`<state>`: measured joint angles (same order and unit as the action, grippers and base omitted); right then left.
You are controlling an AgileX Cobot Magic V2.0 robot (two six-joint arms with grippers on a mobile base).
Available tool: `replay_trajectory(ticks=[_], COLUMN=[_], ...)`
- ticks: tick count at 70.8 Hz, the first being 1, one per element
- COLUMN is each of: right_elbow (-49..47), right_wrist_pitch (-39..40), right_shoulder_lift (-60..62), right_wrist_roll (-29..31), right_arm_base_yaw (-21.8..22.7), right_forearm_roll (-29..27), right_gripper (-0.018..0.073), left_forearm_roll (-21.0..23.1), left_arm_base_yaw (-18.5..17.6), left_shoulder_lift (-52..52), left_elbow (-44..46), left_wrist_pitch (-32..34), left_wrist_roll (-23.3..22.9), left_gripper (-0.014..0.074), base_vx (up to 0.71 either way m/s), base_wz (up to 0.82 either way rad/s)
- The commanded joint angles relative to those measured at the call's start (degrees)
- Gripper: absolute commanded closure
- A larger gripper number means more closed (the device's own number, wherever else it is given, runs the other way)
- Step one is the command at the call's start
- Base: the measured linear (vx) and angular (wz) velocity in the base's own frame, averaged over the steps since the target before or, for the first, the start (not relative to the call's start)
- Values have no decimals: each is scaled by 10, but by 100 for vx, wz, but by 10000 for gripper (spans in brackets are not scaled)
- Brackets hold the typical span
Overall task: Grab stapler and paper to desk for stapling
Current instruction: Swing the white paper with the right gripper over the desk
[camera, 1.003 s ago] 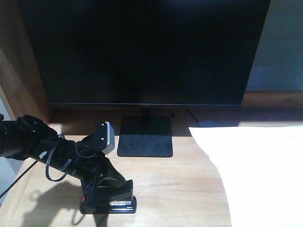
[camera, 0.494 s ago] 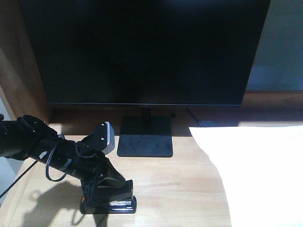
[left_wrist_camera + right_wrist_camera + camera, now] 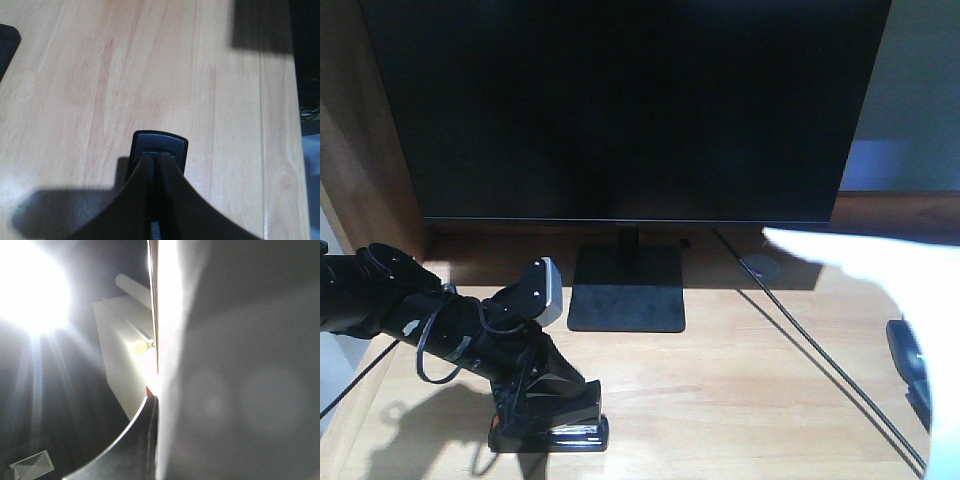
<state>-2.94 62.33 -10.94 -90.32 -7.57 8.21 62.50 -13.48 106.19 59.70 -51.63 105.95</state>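
Note:
The black stapler [image 3: 560, 428] sits on the light wood desk [image 3: 720, 400] at the lower left. My left gripper [image 3: 548, 405] is shut on it from above. In the left wrist view the two fingers close over the stapler [image 3: 160, 144], and only its front end shows on the desk [image 3: 100, 75]. The white paper [image 3: 910, 280] hangs blurred over the desk's right edge. In the right wrist view the paper [image 3: 225, 365] fills the right half, held edge-on in my right gripper [image 3: 156, 407]. That view faces the ceiling. The paper hides one finger.
A large dark monitor [image 3: 620, 100] stands on its base [image 3: 625, 290] at the back centre. A thin dark cable [image 3: 820, 365] runs diagonally across the right side. A black rounded object [image 3: 905, 355] lies at the right edge. A brown panel [image 3: 360, 150] walls the left.
The paper, held up in front of the desk's right side before, has risen and swung right, uncovering the cable and the black object. The left arm and stapler have not moved.

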Motion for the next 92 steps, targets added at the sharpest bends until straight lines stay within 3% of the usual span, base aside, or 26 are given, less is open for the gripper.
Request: replay_trajectory(ticks=[1,20,29,37,47,83,89,92], right_elbow=[-16,-33,-64,-90,-101,-115,-125,-140], right_wrist_pitch=[11,8,18,63,144,144,144,144], right_shoulder_lift=[-6,-62,-129,-202,-315,-574,-612,-627], right_wrist_roll=[23,51,47,46,37,-1,-3,-10], right_arm_base_yaw=[3,3,3,3,3,9,51,89], right_forearm_roll=[-10,-27,-9,22,12,46,100,157], right_gripper=[561,561,561,561,561,561,561,561], left_forearm_roll=[28,28,28,28,28,29,29,29], left_arm_base_yaw=[-3,-3,-3,-3,-3,-3,-3,-3], left_shoulder_lift=[-24,-24,-24,-24,-24,-24,-24,-24], left_elbow=[11,11,11,11,11,11,11,11], left_wrist_pitch=[-21,-21,-21,-21,-21,-21,-21,-21], left_wrist_roll=[-6,-6,-6,-6,-6,-6,-6,-6], left_gripper=[603,603,603,603,603,603,603,603], base_vx=[0,0,0,0,0,0,0,0], base_wz=[0,0,0,0,0,0,0,0])
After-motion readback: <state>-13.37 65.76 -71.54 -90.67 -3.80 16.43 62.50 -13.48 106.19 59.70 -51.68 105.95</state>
